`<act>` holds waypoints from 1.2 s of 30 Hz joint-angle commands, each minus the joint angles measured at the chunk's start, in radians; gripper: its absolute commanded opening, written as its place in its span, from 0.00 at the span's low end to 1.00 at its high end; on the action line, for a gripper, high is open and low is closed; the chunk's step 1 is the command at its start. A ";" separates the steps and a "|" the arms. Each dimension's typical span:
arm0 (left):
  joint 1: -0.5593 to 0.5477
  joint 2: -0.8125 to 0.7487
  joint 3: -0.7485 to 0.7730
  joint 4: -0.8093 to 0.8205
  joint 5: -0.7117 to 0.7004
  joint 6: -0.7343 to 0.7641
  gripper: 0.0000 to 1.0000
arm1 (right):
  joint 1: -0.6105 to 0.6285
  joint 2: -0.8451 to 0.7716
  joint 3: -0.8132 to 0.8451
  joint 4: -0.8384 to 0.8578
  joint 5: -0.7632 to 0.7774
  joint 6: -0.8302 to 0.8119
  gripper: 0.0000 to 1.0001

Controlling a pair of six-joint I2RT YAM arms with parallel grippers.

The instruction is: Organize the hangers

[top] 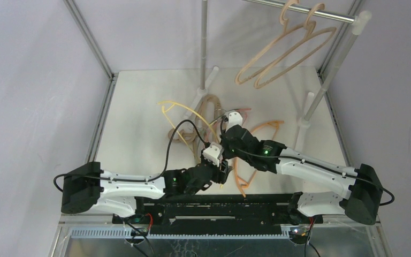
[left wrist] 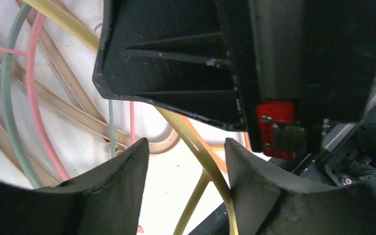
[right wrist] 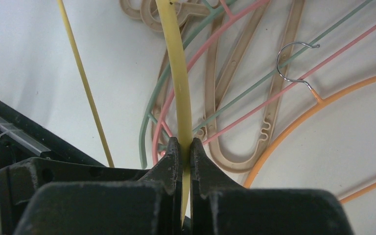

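My right gripper (right wrist: 186, 147) is shut on the thin yellow hanger (right wrist: 176, 73), which it holds above the pile; in the top view the gripper (top: 223, 145) is over the table's middle. My left gripper (left wrist: 186, 146) is open just below it (top: 225, 170). The yellow hanger (left wrist: 198, 147) passes between the left jaws and rests against the right finger (left wrist: 245, 166). On the table lie beige hangers (right wrist: 274, 98), a pink one (right wrist: 254, 109), a pale-green one (right wrist: 142, 142) and an orange one (top: 265, 128). Two beige hangers (top: 283, 59) hang on the rail.
The silver rail (top: 321, 13) with white joints crosses the back right on upright posts (top: 203, 43). Metal frame bars (top: 104, 118) run along the table's sides. The right gripper's black body (left wrist: 200, 58) fills the upper left wrist view.
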 commanded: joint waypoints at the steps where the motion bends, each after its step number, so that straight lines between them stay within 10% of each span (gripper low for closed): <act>1: 0.012 0.019 -0.020 0.018 -0.031 -0.008 0.57 | 0.030 -0.075 0.012 0.064 -0.045 0.016 0.00; 6: 0.037 0.039 -0.042 0.038 -0.012 -0.009 0.37 | 0.043 -0.096 0.004 0.074 -0.086 0.018 0.00; 10: 0.055 0.048 -0.054 0.049 0.013 -0.013 0.01 | 0.056 -0.120 -0.008 0.070 -0.084 0.024 0.00; 15: 0.067 0.039 -0.084 0.079 0.097 0.023 0.00 | 0.056 -0.153 -0.017 0.024 -0.025 0.038 0.02; 23: 0.067 -0.073 -0.107 -0.009 0.209 0.056 0.00 | 0.024 -0.271 -0.056 -0.119 0.234 0.093 0.75; 36: 0.079 -0.203 -0.077 0.035 0.617 0.096 0.00 | -0.096 -0.475 -0.320 0.182 -0.213 0.013 0.66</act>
